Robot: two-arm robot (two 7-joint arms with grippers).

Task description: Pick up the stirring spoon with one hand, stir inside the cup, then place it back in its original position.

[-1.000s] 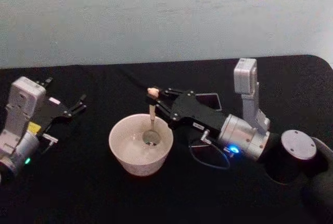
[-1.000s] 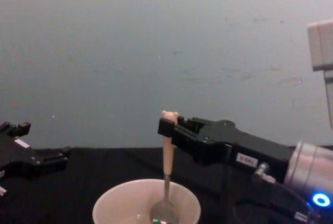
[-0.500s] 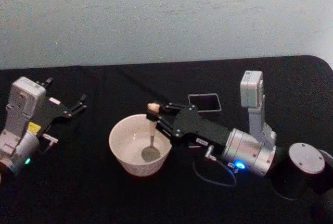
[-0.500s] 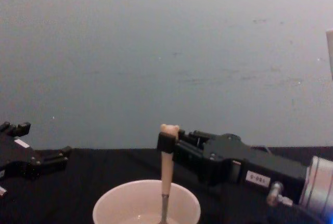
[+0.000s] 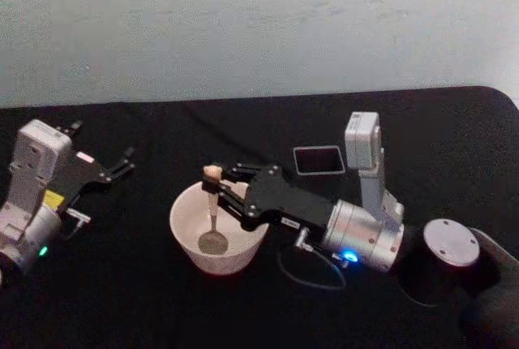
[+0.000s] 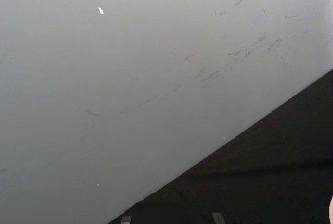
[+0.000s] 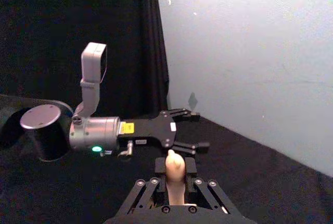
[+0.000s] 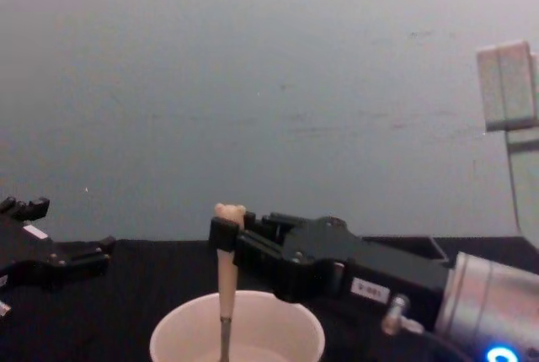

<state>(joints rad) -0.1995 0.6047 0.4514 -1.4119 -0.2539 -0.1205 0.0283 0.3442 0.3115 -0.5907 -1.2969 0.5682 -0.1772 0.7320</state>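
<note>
Stirring spoon [image 5: 212, 207] stands close to upright, long axis running top to bottom. Its bear-head end is up and its small round bowl is down inside the cup [image 5: 195, 256]. From the head view I see the bowl low in the cup, about mid-floor, with the thin metal shaft rising past the rim. I can't tell whether the bowl touches the bottom. In the chest view the cream handle [image 8: 226, 269] climbs straight out of the cup [image 8: 295, 328], with the bear head clear above the rim.

My right gripper [image 5: 212, 183] has its fingers pressed onto the cream handle, pinching it just under the bear head. The spoon hangs below the fingertips and the head pokes out above them. The gripper body lies roughly level and reaches in from the right across the cup's right rim. Its silver wrist [image 5: 361, 235] with the blue light is held lower right above the black table [image 5: 162, 300]. The right wrist view shows the bear head [image 7: 175, 174] sitting between the two pads.

Farther back and right of the cup, apart from it, is the dark grey square holder [image 5: 318, 160].

My left gripper [image 5: 102, 141] is parked at the left of the table, well apart from the cup, fingers spread and holding nothing. Behind everything is a pale wall [image 5: 243, 24].
</note>
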